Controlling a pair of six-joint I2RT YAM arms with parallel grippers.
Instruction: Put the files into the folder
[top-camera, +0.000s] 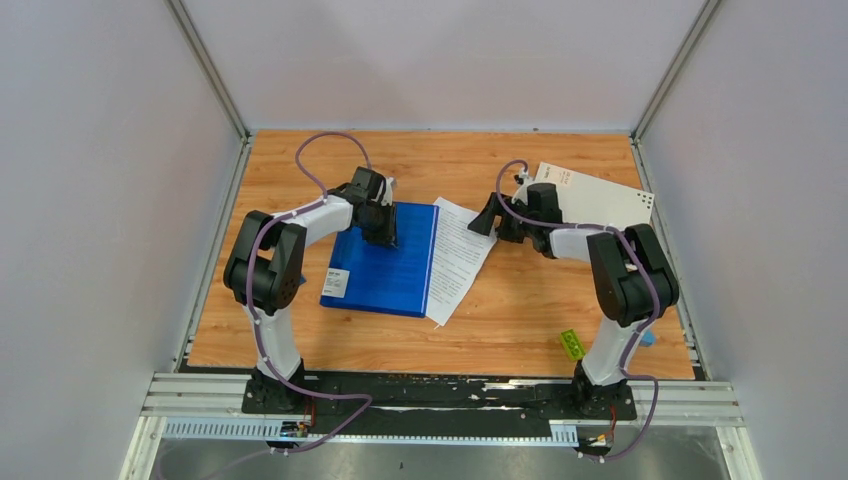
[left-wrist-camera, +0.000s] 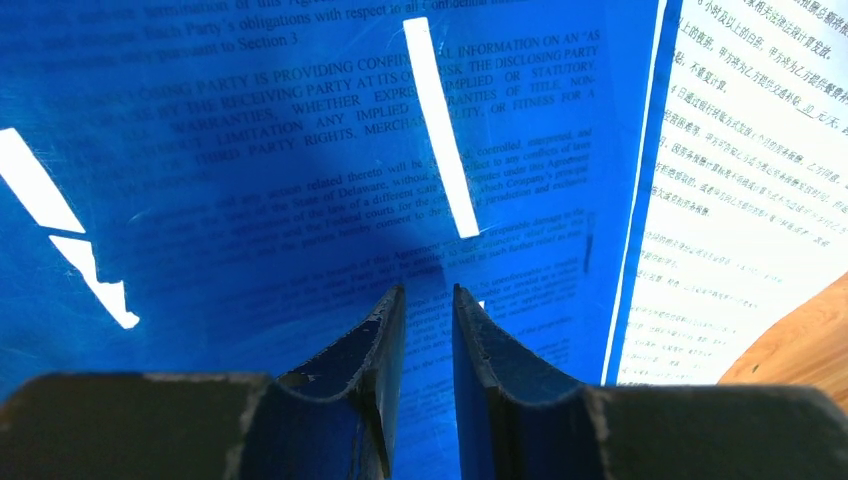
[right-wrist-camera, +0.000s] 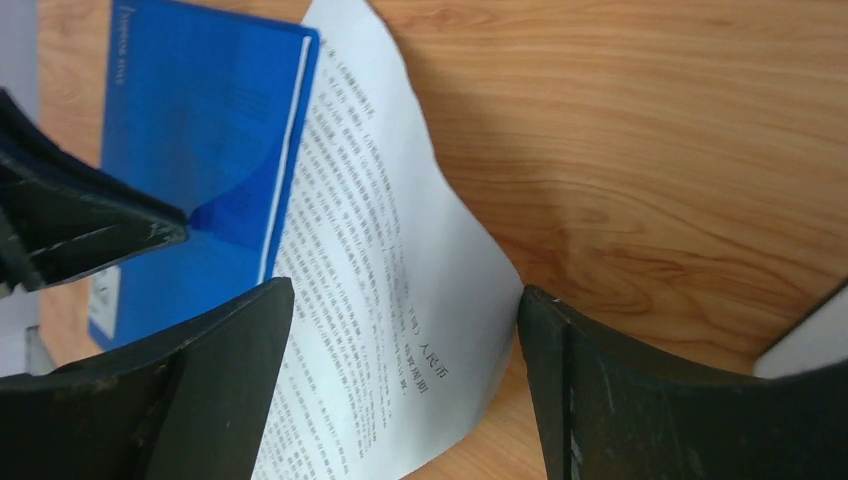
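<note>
The left gripper (left-wrist-camera: 428, 310), nearly closed, presses the blue folder (top-camera: 385, 260); the open right gripper (right-wrist-camera: 400, 390) must tuck in the protruding sheet (top-camera: 458, 262).

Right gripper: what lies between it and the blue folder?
In the top view, only the printed sheet, sticking out from the folder, lies between it and the right gripper.

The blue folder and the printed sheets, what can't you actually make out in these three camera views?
- Top external: left end effector tips hidden by its own wrist above the translucent blue plastic folder.
- Left wrist: whether the near-shut fingers pinch the cover; fingertips are in the frame, but contact is unclear.
- Top external: text on the white printed paper sheet too small.
- Right wrist: open right end effector; sheet's lower corner cut off by the edge.
</note>
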